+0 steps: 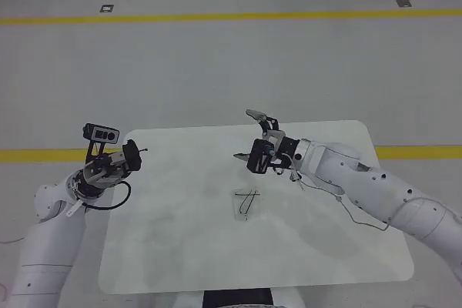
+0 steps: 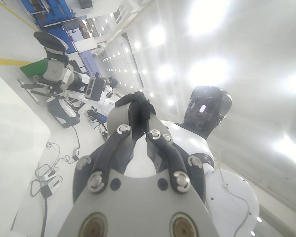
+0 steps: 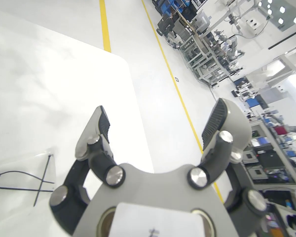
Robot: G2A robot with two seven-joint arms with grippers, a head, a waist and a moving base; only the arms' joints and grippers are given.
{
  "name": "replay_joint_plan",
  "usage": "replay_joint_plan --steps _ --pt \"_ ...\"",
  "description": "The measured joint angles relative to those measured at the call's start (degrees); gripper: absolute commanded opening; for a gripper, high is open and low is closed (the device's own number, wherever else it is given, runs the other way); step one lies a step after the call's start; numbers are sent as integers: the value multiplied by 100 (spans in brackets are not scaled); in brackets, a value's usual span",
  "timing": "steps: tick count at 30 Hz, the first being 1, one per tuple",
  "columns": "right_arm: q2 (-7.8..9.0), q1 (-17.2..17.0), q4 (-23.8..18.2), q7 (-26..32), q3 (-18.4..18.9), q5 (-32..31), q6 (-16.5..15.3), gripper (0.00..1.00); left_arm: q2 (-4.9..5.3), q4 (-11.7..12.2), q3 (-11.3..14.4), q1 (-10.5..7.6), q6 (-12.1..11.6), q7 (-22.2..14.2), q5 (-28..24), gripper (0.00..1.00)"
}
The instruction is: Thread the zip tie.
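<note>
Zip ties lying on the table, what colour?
Black. The zip ties show best in the right wrist view.

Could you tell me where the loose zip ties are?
Top view: the loose zip ties lie crossed on a clear sheet at the table's middle, just robot-side of the right gripper.

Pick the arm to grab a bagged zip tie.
Probably right: the right pincer is open, nearer the clear bag; the left pincer is shut on a black thing at the table edge.
</note>
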Motion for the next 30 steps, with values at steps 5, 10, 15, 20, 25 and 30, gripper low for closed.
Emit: replay_joint_plan --steps 5,10,15,20,25,30 --pt "-36 -138 269 131 259 1122 -872 100 0 0 0 0 0 0 0 0" --pt "-37 -137 269 138 260 1141 -821 100 0 0 0 0 0 0 0 0" --pt "-37 -142 264 141 260 1145 -825 100 0 0 0 0 0 0 0 0" --pt "-40 49 36 911 -8 1358 -825 100 0 0 0 0 0 0 0 0" --pt "-3 628 -173 1986 -697 2398 -825 100 0 0 0 0 0 0 0 0" --pt "15 987 -392 2993 -1061 3796 -825 100 0 0 0 0 0 0 0 0"
